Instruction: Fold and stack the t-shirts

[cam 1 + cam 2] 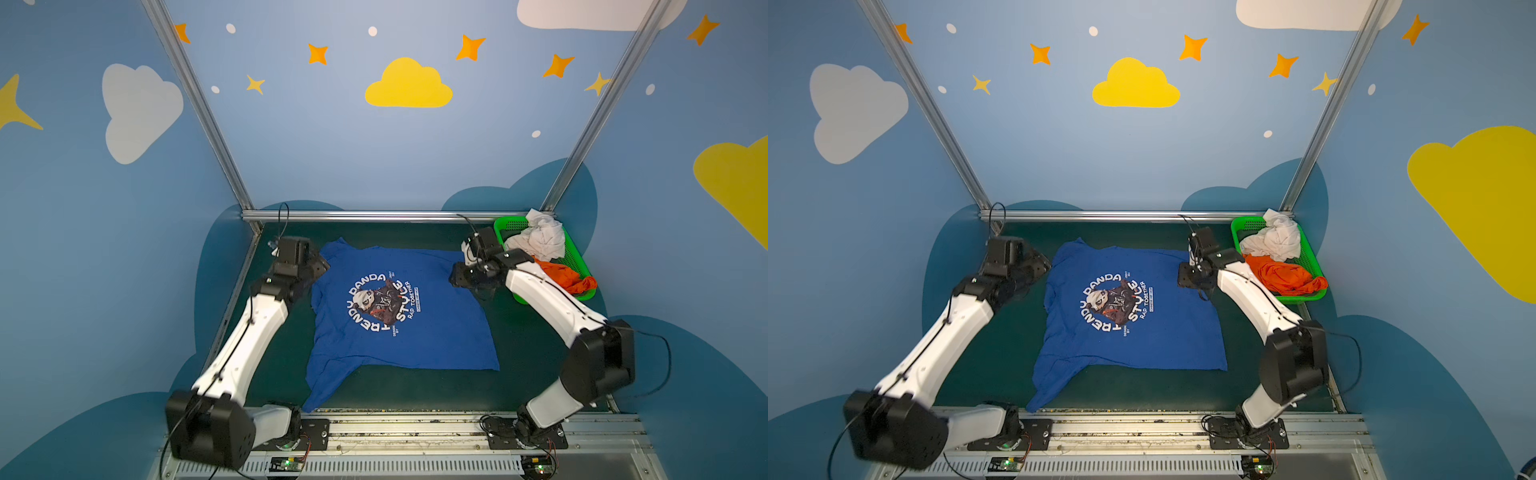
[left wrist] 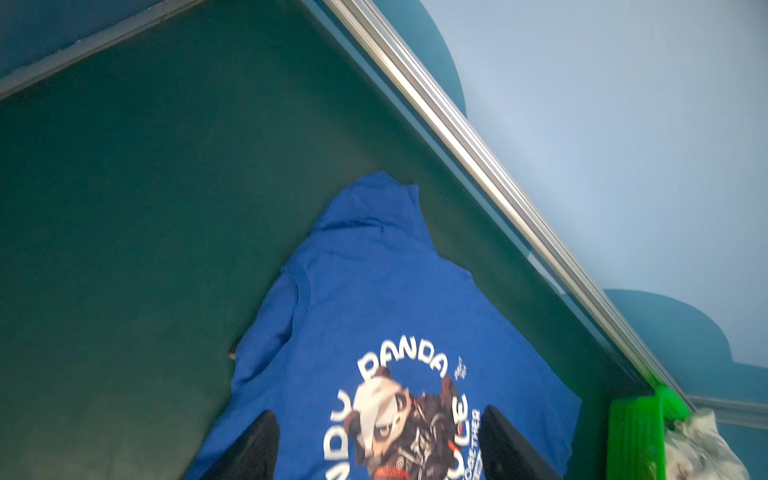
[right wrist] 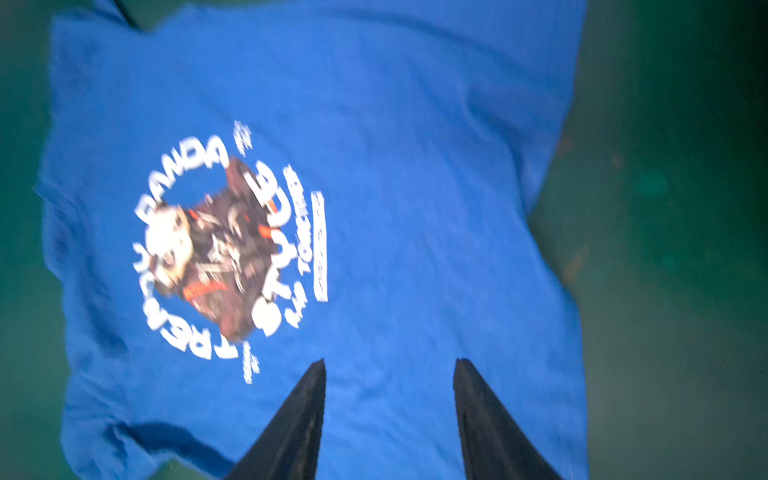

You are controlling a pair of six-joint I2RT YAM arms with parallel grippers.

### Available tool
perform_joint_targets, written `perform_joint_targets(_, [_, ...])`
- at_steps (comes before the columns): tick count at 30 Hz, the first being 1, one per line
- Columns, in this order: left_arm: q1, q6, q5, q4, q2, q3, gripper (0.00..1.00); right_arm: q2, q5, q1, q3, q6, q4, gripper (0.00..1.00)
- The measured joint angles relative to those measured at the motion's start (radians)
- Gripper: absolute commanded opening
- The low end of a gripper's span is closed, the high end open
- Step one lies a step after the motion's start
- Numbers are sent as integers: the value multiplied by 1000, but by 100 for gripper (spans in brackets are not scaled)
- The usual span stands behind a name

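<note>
On the green worktop (image 1: 415,390), at its middle: blue t-shirt (image 1: 424,332) spread nearly flat, print side up, with white "Trendy Panda" lettering ringed round a panda picture. Sleeves toward the left arm's side, one at the far corner, one trailing to the near edge; hem toward the right arm's side. Some wrinkling along the near hem and the near sleeve.

At the shirt's far-left shoulder: left tool (image 1: 318,268), released, fingers (image 2: 257,444) well apart in the left wrist view, nothing between them, print and blue cloth visible below. Well above the cloth, not touching it.

At the far-right corner of the hem: right tool (image 1: 459,279), likewise released, both black fingers (image 3: 291,428) parted in the right wrist view, pointing over the blue cloth, gripping nothing.

At the far-right corner of the worktop, beside the right arm and apart from the blue t-shirt: green basket (image 1: 500,230), mesh-walled, holding a crumpled white t-shirt (image 1: 540,241) at the far end and a bunched orange t-shirt (image 1: 567,279) at the near end, a bit of orange drooping over the rim. Partly hidden behind the right arm in both top views.
</note>
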Motion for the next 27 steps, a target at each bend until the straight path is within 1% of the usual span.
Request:
perform_joint_targets(4, [80,61,57,-4,259,214,78,144,-55,-38,132,-30,7,57])
perform_joint_targets(7, [120,106,143,-27,470,430,80,238,-90,-61,201,-48,5,58])
perform_joint_targets(9, [137,139,213,-63,623,602,80,296,-114,-76,242,-63,-1,59])
perform_joint_targets(12, [142,187,286,-138,848,872,82,365,-151,-96,294,-89,-13,59])
perform_joint_targets(16, [138,231,329,-274,1146,1266,82,414,-203,-124,328,-121,-27,60])
perform_joint_targets(18, [137,238,353,-321,1277,1445,83,426,-233,-140,340,-133,-32,60])
perform_joint_targets(19, [137,237,366,-328,1324,1502,83,431,-248,-148,345,-136,-33,60])
perform_joint_targets(21, [137,229,397,-317,1384,1550,82,441,-282,-166,359,-144,-35,60])
perform_joint_targets(25, [136,196,441,-229,1402,1492,76,458,-344,-189,375,-151,-38,59])
perform_joint_targets(27, [132,188,449,-187,1412,1485,72,462,-369,-198,375,-151,-43,59])
